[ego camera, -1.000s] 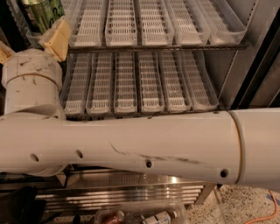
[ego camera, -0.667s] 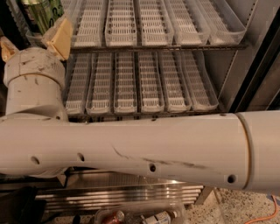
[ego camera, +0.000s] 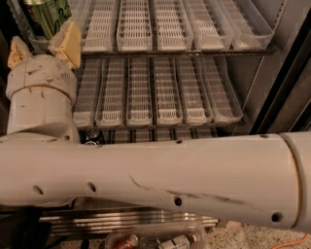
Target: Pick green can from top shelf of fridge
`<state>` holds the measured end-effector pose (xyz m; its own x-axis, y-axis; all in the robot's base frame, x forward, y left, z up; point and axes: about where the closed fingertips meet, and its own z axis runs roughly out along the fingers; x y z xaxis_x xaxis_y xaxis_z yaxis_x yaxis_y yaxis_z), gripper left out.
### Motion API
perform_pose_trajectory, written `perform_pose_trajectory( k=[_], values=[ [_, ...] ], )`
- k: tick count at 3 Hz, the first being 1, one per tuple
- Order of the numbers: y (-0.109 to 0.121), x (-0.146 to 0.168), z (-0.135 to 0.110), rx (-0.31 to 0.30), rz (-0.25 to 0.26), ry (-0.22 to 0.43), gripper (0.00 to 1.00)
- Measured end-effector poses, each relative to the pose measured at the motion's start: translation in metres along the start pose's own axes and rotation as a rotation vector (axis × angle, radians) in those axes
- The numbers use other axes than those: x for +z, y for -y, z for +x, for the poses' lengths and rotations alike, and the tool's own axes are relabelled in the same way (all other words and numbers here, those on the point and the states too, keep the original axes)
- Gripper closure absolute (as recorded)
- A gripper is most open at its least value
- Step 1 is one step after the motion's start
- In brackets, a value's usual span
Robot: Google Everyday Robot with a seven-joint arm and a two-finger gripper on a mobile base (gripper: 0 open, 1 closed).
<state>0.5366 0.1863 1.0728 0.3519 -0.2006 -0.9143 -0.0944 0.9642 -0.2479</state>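
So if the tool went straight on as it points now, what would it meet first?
Probably the green can on the top shelf, right ahead of the open tool at upper left; depth is unclear.

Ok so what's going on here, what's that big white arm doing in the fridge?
A robot arm is reaching into the fridge for the green can, which stands at the far left of the top shelf. The gripper sits just below and in front of the can, with its tan fingers spread apart. It does not look closed on the can yet, so the pick is not done.
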Motion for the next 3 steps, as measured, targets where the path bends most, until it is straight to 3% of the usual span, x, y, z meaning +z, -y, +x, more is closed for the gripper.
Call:
perform_pose_trajectory(
  k=[2,3],
  values=[
    [-0.002,0.008,0.000,0.001,0.001,0.007,0.34],
    [-0.025,0.058,0.008,0.010,-0.013,-0.029,0.35]
  ],
)
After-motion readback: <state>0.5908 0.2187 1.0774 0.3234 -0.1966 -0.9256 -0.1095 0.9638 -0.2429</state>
